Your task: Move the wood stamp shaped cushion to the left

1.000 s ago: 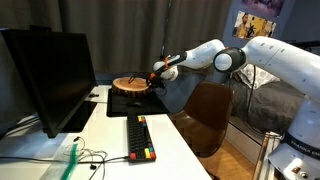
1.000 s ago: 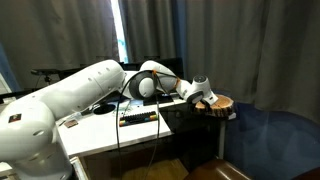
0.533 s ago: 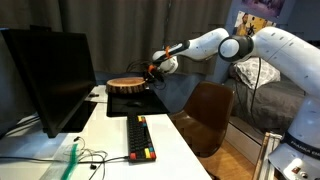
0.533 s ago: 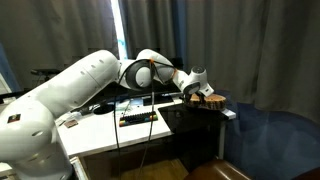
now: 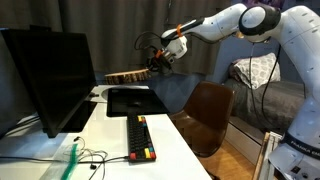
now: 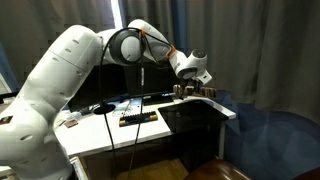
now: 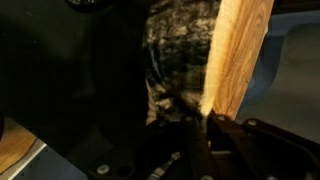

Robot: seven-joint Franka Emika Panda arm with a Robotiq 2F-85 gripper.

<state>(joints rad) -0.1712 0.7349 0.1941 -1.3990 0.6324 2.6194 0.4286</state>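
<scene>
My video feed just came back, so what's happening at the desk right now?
The arm's gripper is clamped on the rim of the wood stamp shaped cushion and holds it in the air, slightly tilted, over the flat black pad at the far end of the white desk. The wrist view shows the fingers pinching the bark edge. The cushion has not been set down anywhere yet.

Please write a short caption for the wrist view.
Gripper shut on the edge of the wood stamp shaped cushion.
</scene>
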